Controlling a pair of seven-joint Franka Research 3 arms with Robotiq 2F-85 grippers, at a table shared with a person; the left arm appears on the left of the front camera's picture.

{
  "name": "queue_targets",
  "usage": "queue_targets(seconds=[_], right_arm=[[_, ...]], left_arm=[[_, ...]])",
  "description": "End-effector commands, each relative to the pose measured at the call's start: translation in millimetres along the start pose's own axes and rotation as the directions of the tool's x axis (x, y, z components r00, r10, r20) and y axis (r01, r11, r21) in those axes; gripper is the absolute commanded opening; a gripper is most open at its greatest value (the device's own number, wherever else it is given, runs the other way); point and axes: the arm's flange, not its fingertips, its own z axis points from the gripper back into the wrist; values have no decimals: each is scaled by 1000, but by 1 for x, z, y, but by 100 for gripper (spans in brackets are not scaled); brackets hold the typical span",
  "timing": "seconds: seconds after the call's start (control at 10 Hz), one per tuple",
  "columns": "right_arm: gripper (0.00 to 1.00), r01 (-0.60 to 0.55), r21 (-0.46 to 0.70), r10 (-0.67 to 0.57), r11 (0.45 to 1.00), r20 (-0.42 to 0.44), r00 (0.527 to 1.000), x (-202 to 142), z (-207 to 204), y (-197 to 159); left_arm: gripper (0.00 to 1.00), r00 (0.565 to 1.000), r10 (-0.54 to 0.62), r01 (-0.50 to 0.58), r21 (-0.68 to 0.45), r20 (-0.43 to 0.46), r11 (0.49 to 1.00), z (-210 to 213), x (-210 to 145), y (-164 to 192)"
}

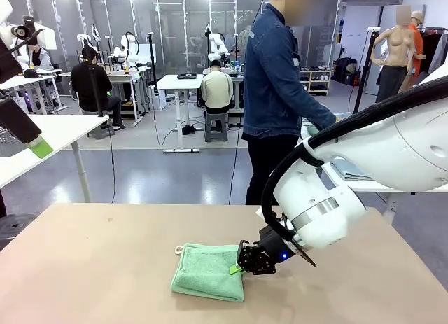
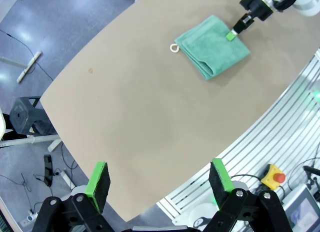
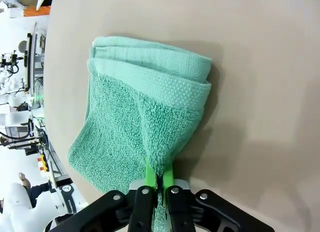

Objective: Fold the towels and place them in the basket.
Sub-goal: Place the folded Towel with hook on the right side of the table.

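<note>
Step in hand: green towel (image 1: 206, 271), fold to slide right.

- Towel lies flat on the table (image 1: 105, 268), about mid-width and midway between the near and far edges. It is folded into a stacked block. The right wrist view shows several layers at the end away from me. The white loop (image 1: 179, 250) sticks out at the corner toward the table's far left.
- My right claw (image 1: 236, 269) is pressed together on the towel's right edge, low over the table. A ridge of terry is pinched between the green pads (image 3: 150, 169).
- My left claw (image 2: 159, 178) is spread wide and empty, held high off the table's left side.

Judgement: the fold looks done and this pinch is for sliding the towel to the right along the table.

Next move calls for:
- a drag to the right along the table, then release;
- watching whether the lower layers come along or lag behind, since I hold one edge only.

Hard to make out:
- How many layers sit in the pinch. My fingers cover that spot.
- The towel's near end, cut off at the bottom of the right wrist view.
- A grey mesh patch (image 1: 8, 141) off the table's left side, behind my left finger, may be the basket. Too little of it shows to tell.
- My right arm blocks the table's far right.
</note>
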Motion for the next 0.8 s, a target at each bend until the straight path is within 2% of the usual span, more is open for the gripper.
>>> queue_targets(seconds=[0.0, 0.1, 0.2, 0.4, 0.6, 0.7], right_arm=[[6, 0, 0, 0, 1000, 0, 1000, 0, 0, 0], [6, -54, -39, 55, 998, 3, 999, -1, 27, 10], [6, -86, -85, 84, 993, -19, 996, -1, 51, 4], [6, -99, -108, 98, 989, -16, 995, 5, 107, -38], [6, -85, -119, 91, 989, 46, 995, 11, 164, -82], [6, -90, -143, 98, 986, 49, 994, 10, 193, -104]], left_arm=[[100, 1000, 7, -7, 18, 8, 1000, -1, 2, 0], [100, 1000, 7, -7, 18, 8, 1000, -1, 2, 0], [100, 1000, 7, -7, 18, 8, 1000, -1, 2, 0], [100, 1000, 7, -7, 18, 8, 1000, -1, 2, 0], [100, 1000, 7, -7, 18, 8, 1000, -1, 2, 0], [100, 1000, 7, -7, 18, 8, 1000, -1, 2, 0]])
